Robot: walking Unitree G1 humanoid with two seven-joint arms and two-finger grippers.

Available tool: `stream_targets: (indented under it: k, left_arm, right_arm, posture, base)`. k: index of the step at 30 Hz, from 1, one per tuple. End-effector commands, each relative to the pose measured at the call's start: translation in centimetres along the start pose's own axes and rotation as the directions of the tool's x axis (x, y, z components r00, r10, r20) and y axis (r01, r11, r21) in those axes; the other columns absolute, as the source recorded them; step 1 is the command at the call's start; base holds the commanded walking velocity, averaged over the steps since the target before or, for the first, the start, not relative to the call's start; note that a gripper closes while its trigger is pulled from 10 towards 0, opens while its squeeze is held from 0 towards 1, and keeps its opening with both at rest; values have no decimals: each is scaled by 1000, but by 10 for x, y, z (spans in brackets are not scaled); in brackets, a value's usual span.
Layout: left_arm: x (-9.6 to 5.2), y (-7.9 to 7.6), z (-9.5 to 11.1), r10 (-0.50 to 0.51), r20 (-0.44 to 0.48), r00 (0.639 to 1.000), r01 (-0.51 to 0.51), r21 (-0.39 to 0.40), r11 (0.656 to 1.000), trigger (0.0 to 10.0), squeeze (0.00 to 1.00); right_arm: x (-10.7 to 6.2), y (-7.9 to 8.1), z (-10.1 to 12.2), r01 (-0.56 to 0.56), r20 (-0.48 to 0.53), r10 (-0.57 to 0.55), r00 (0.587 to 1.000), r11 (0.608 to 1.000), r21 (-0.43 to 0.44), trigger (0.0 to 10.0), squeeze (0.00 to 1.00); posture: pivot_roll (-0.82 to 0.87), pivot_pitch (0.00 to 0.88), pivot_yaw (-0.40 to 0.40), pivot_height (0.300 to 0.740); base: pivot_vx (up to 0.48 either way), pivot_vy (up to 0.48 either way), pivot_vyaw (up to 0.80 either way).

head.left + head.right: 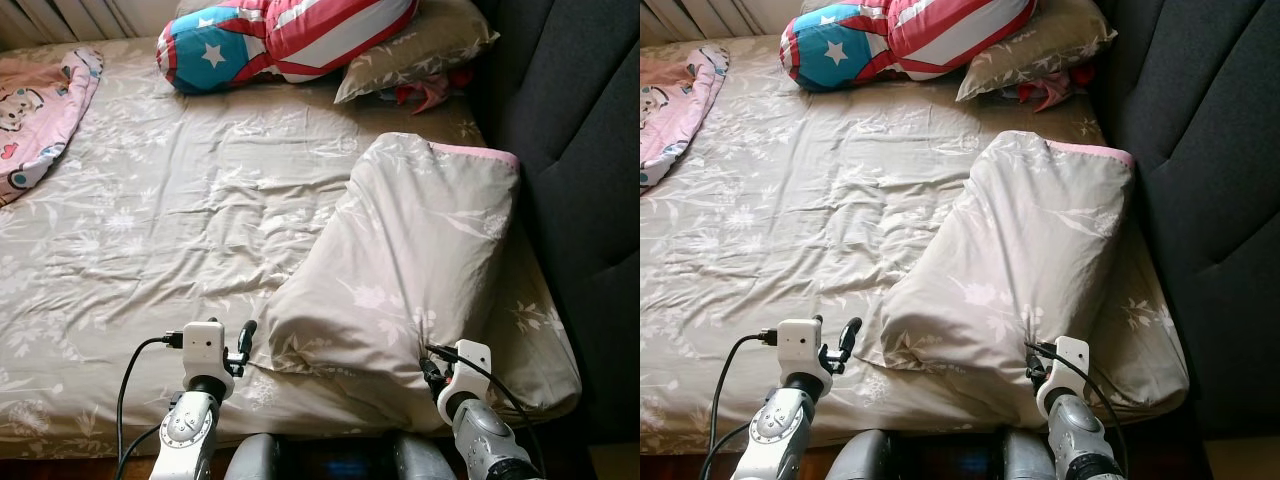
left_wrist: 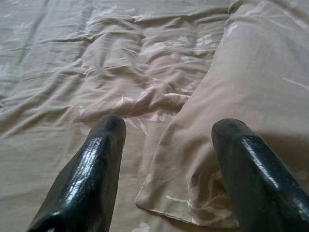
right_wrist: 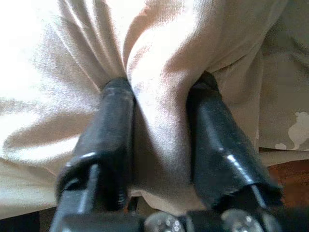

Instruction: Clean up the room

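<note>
Two grippers — right gripper point(image 3: 159, 104) pinches pillow point(image 1: 420, 260) | left gripper point(image 2: 166, 140) spread

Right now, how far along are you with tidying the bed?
Done: little that I can confirm; the sheet is wrinkled. In hand: the right tool pinches a fold of the beige pillow near the bed's near edge, while the left tool hangs open over that pillow's corner. Left: placing this pillow by the headboard, and sorting the pink blanket and flag cushion.
</note>
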State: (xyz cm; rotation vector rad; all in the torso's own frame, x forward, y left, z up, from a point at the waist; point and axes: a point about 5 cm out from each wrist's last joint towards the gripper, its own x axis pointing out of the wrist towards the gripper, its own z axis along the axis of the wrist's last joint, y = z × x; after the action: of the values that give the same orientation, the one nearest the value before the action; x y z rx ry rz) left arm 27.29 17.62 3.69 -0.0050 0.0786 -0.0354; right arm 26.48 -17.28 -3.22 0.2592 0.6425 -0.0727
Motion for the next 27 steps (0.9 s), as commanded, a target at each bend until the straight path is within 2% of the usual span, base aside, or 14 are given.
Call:
stream_targets:
  k: [1,5,9,13,15,16,17,18,20,23,24,25,26,27]
  left_arm:
    - [-6,2,-11,8,-45,999,-8,7,1000,10000,0]
    - [-6,4,-11,16,-42,999,-16,6,1000,10000,0]
    - [-4,7,-8,28,-35,999,-27,9,1000,10000,0]
    - [-5,10,-10,45,-40,998,-45,9,999,10000,0]
    - [-5,10,-10,46,-41,998,-46,9,999,10000,0]
    - [-5,10,-11,47,-41,998,-47,9,999,10000,0]
    - [-5,10,-10,49,-42,998,-48,8,999,10000,0]
    - [-5,10,-10,49,-42,998,-48,8,999,10000,0]
    - [-3,10,-10,53,-43,998,-53,7,999,10000,0]
    - [-2,10,-9,57,-41,998,-56,5,998,10000,0]
    - [-2,10,-9,57,-41,998,-56,5,998,10000,0]
    - [-2,10,-10,58,-43,997,-58,5,998,10000,0]
    - [-1,10,-10,59,-44,997,-59,4,998,10000,0]
    - [-1,10,-10,59,-44,997,-59,4,998,10000,0]
  right_arm:
    - [-8,4,-38,-7,-142,6,990,1000,-6,0,0]
    - [-10,-1,-40,10,-138,-12,990,1000,-12,0,0]
    - [-10,-12,-35,66,-110,-67,992,998,-16,0,0]
    - [-11,-32,-20,177,-43,-177,983,984,-15,0,0]
    - [-11,-35,-17,196,-32,-196,980,981,-13,0,0]
    - [-12,-45,-9,241,3,-241,970,970,-35,0,0]
    - [-14,-64,10,334,79,-329,941,940,-65,0,0]
    - [-14,-64,10,334,79,-329,941,940,-65,0,0]
    - [-20,-89,43,458,196,-439,877,886,-66,0,0]
    - [-31,-113,69,564,288,-523,802,822,-76,0,0]
    - [-31,-113,69,564,288,-523,802,822,-76,0,0]
    - [-44,-137,84,660,336,-609,718,750,-51,0,0]
    - [-52,-149,90,709,355,-655,666,704,-32,0,0]
    - [-52,-149,90,709,355,-655,666,704,-32,0,0]
  posture:
    - [-59,179,50,666]
    - [-63,143,39,666]
    - [-69,172,33,666]
    - [-85,181,24,666]
    - [-88,185,22,666]
    - [-96,193,17,666]
    - [-100,199,14,666]
    - [-100,199,14,666]
    - [-111,213,11,666]
    - [-121,220,8,666]
    - [-121,220,8,666]
    - [-124,224,8,666]
    - [-126,224,8,666]
    - [-126,224,8,666]
  base:
    - [0,0,0]
    - [0,0,0]
    - [0,0,0]
    - [0,0,0]
    - [0,0,0]
    - [0,0,0]
    - [0,0,0]
    - [0,0,0]
    - [0,0,0]
    - [0,0,0]
    - [0,0,0]
    - [0,0,0]
    - [0,0,0]
    - [0,0,0]
